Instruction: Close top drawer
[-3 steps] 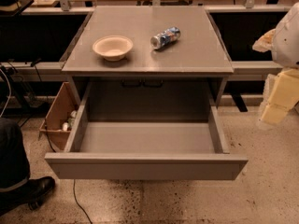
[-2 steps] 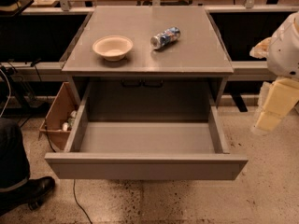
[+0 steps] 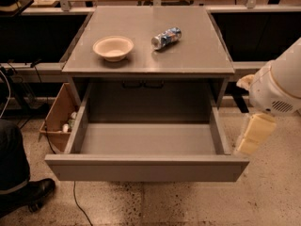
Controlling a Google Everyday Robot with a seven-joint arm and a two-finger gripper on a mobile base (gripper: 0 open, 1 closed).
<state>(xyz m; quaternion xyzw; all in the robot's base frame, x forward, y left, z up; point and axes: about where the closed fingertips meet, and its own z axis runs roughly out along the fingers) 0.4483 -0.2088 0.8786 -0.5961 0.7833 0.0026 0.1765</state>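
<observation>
Grey metal top drawer (image 3: 146, 168) stands pulled fully out, its front corner just beside the cream gripper (image 3: 254, 134), which hangs outside it; the gripper is set fully open.

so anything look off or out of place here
The can lies tipped on its side on the cabinet top, near the upright bowl. The top drawer hangs fully open. The gripper hovers beside its right front corner.

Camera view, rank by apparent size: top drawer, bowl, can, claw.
1. top drawer, open, by far largest.
2-3. claw, hanging right of the drawer's front corner, and bowl look alike; the claw is nearer the camera, so no ranking.
4. can, smallest.
</observation>
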